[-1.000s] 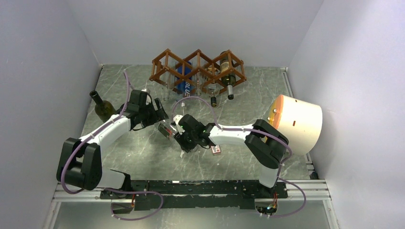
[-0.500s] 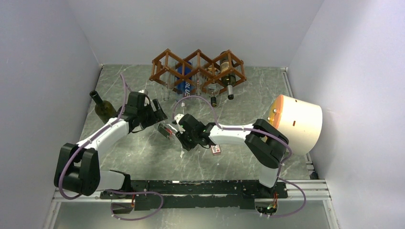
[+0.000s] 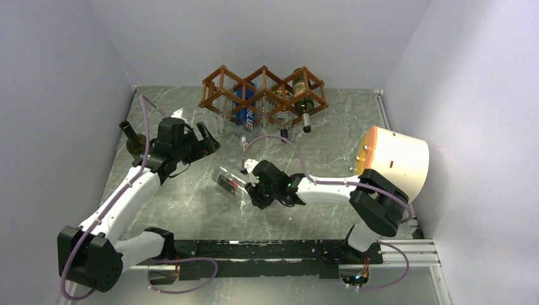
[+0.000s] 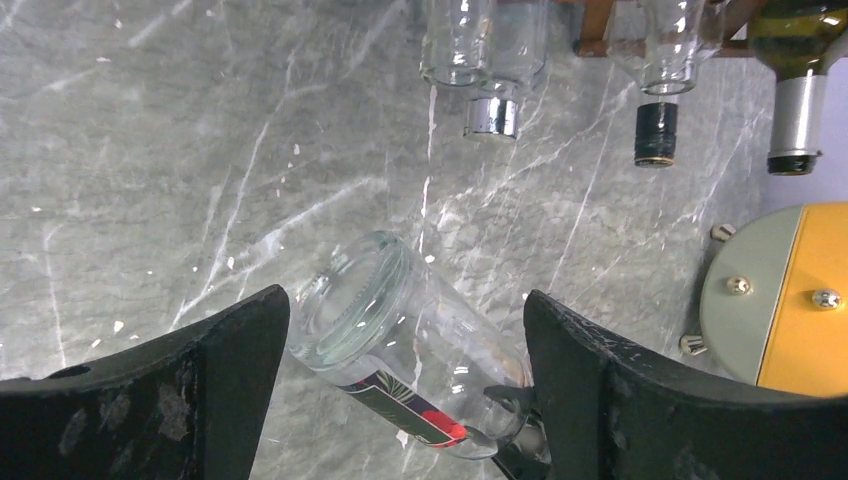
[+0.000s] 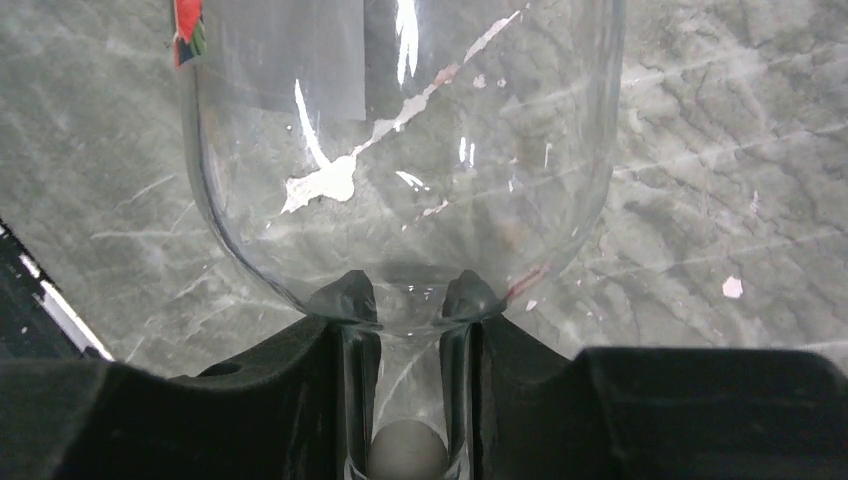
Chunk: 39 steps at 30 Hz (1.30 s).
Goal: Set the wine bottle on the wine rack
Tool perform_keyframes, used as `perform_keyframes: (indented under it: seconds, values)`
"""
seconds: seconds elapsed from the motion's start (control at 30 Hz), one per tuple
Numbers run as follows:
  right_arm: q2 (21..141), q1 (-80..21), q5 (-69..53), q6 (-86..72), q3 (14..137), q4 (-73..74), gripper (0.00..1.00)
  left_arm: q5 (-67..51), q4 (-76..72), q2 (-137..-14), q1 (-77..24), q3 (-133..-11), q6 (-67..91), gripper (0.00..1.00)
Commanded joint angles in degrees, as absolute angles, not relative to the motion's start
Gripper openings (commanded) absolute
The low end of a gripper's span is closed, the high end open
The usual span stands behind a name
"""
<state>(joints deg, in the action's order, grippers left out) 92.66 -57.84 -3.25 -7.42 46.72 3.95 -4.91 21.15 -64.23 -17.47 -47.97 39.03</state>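
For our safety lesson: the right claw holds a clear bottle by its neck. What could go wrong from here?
The right claw pinches only the thin neck of the clear bottle, so its body might swing or slip out. The rack already holds bottles whose necks stick out; the new one might knock them.

wine bottle (image 5: 400, 150) cropped above, wine rack (image 4: 597, 22) mostly cropped

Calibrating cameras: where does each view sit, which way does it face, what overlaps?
Top external: high behind the robot, looking down on left gripper, right gripper and wine rack.
Left wrist: faces down between its open fingers at the clear bottle.
Right wrist: looks along that bottle; its fingers clamp the neck.
Shared: the clear bottle, in all three.
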Motion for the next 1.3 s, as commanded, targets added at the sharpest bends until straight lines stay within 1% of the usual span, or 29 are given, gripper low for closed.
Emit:
perform_keyframes:
  seconds: [0.0, 0.2, 0.37, 0.5, 0.63, 0.73, 0.83, 1.03, 1.27]
  values:
    - [85.0, -58.0, -3.7, -6.6, 46.7, -5.5, 0.0, -0.8, 23.8, -60.4, -17.7, -50.6, 38.4, 0.91]
    - [76.8, -58.0, -4.7, -6.9, 45.9, -5.1, 0.0, 2.7, 24.3, -53.9, -17.7, -52.8, 35.3, 0.93]
    - [70.2, -58.1, -2.1, -7.1, 48.2, -3.0, 0.0, 5.7, 25.0, -49.2, -17.7, -55.4, 32.8, 0.94]
    - [65.5, -57.9, 5.6, -8.6, 52.0, -1.1, 0.0, 8.5, 25.0, -45.7, -17.7, -56.2, 31.9, 0.94]
    - [64.3, -56.7, 16.5, -10.7, 58.7, 2.3, 0.0, 10.5, 24.1, -42.4, -17.7, -55.5, 31.1, 0.94]
    - [65.7, -53.5, 20.2, -13.4, 64.8, 5.3, 0.0, 10.6, 23.5, -40.8, -17.7, -54.8, 30.3, 0.95]
    - [69.4, -47.8, 17.7, -16.1, 71.7, 8.4, 0.0, 10.5, 23.3, -40.3, -17.7, -54.1, 29.8, 0.95]
    - [78.8, -39.2, 17.8, -18.4, 85.1, 14.9, 0.0, 10.0, 23.1, -40.5, -17.7, -53.0, 28.7, 0.95]
    - [89.5, -30.7, 12.0, -23.3, 97.4, 21.2, 0.0, 10.0, 23.7, -41.5, -17.7, -51.9, 28.9, 0.94]
